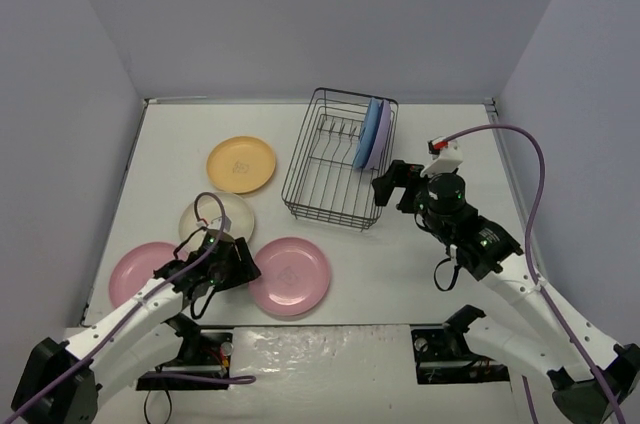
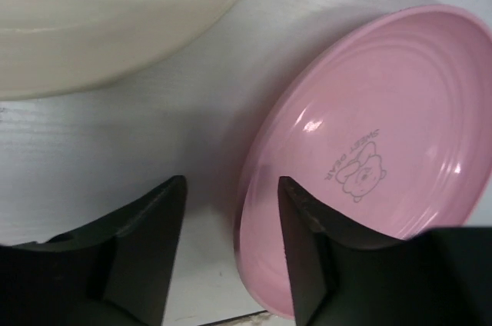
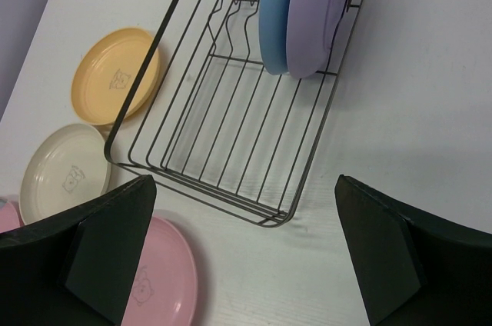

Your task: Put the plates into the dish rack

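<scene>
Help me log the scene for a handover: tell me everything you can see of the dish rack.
The dish rack is a black wire basket, rectangular with flared sides and a row of upright tines inside. It sits flat on the white table. A blue plate and a lavender plate stand on edge side by side at its far right; the rest is empty.

I see the pink plate [image 2: 415, 111] and cream plate [image 2: 115, 18] as smooth plastic with a soft sheen. The dish rack [image 3: 223, 134] is thin black wire. My left fingers [image 2: 146, 249] are matt black; the table [image 2: 100, 141] is matt white.
</scene>
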